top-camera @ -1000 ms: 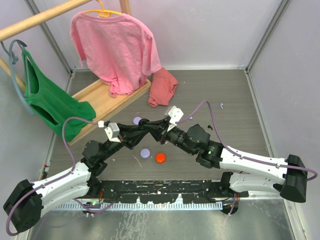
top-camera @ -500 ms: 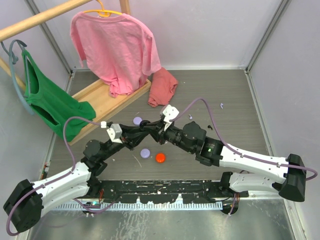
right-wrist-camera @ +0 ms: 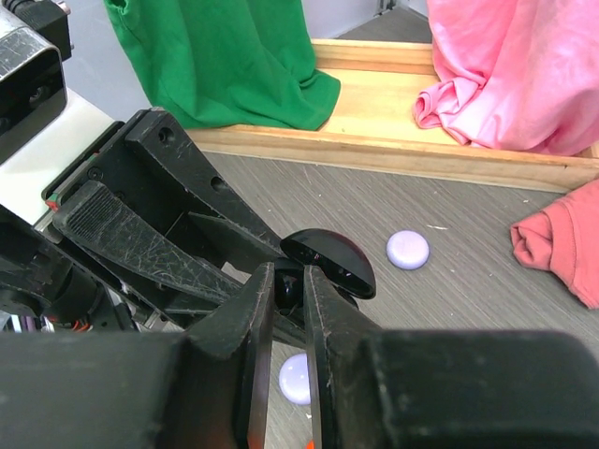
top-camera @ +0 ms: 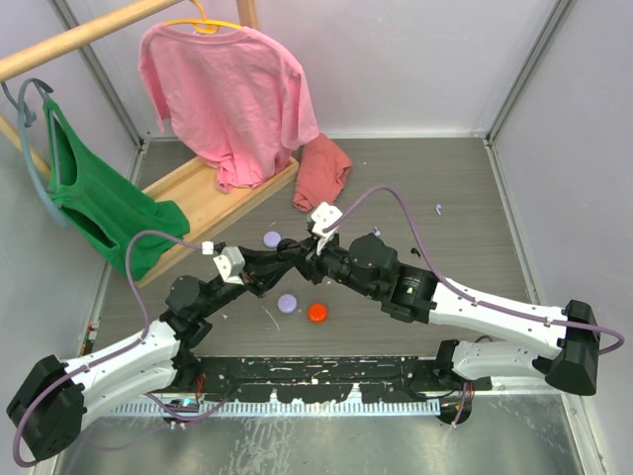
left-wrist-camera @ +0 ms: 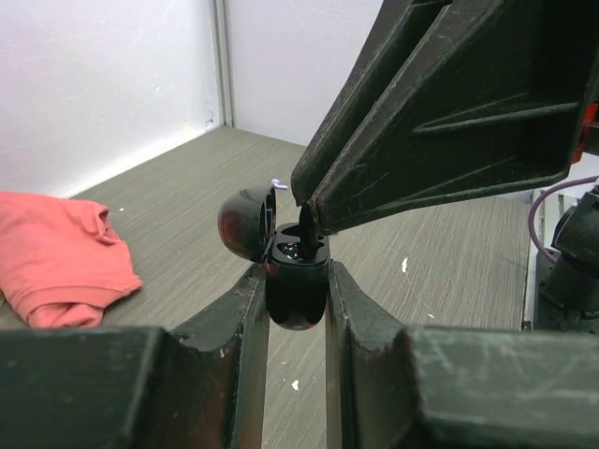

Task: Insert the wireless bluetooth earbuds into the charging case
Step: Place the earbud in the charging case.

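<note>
My left gripper (left-wrist-camera: 296,273) is shut on the black charging case (left-wrist-camera: 298,301), held upright above the table with its lid (left-wrist-camera: 245,220) hinged open to the left. My right gripper (right-wrist-camera: 288,281) comes in from the right, nearly level, shut on a small black earbud (right-wrist-camera: 288,288). In the left wrist view the earbud (left-wrist-camera: 306,224) sits at the mouth of the case. In the top view both grippers, left (top-camera: 285,261) and right (top-camera: 309,257), meet at the table's middle. The open lid (right-wrist-camera: 329,262) shows just beyond my right fingertips. No other earbud is clearly visible.
Two lavender pucks (top-camera: 272,238) (top-camera: 288,303) and an orange-red puck (top-camera: 317,313) lie under the grippers. A salmon cloth (top-camera: 322,173) lies behind. A wooden rack base (top-camera: 213,198) holds a pink shirt (top-camera: 227,94) and a green garment (top-camera: 99,203). A tiny lavender bit (top-camera: 438,209) lies right.
My right gripper has barely moved, sinking slightly at the open case with the earbud. The left gripper has held the case nearly still.
</note>
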You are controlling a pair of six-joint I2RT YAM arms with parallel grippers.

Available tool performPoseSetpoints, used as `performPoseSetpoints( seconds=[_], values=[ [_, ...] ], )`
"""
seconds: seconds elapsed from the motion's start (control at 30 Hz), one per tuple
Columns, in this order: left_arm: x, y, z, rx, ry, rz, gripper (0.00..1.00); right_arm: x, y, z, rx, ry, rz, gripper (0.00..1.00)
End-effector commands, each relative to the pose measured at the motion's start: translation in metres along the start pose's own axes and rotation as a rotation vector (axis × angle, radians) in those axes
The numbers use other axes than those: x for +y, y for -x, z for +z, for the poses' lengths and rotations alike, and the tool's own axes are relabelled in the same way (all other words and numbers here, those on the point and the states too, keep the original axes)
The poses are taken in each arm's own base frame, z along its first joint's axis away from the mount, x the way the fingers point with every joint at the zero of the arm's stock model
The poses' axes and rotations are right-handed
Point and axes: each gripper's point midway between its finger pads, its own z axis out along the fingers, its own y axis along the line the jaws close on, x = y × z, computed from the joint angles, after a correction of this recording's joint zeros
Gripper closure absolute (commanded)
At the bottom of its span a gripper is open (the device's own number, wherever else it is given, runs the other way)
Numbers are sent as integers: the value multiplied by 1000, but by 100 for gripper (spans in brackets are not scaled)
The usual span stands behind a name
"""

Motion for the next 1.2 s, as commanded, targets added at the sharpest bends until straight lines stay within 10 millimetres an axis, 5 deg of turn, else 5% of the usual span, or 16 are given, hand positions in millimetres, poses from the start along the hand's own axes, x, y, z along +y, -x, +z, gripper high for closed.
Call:
performPoseSetpoints(
  seconds=[0.0, 0.33, 0.73, 1.17],
  values=[
    [1, 53, 9, -165, 1, 64, 98, 5, 1, 1, 27, 11, 32, 77],
    [6, 50, 6, -174, 35, 35, 98, 1, -8, 3, 52, -20, 56, 72],
    [4, 27, 7, -106, 17, 32, 98, 1, 40, -24, -38, -21, 101, 48],
    [-8, 28, 7, -110, -47, 15, 99, -54, 20, -42, -11, -299, 25, 45]
  ],
)
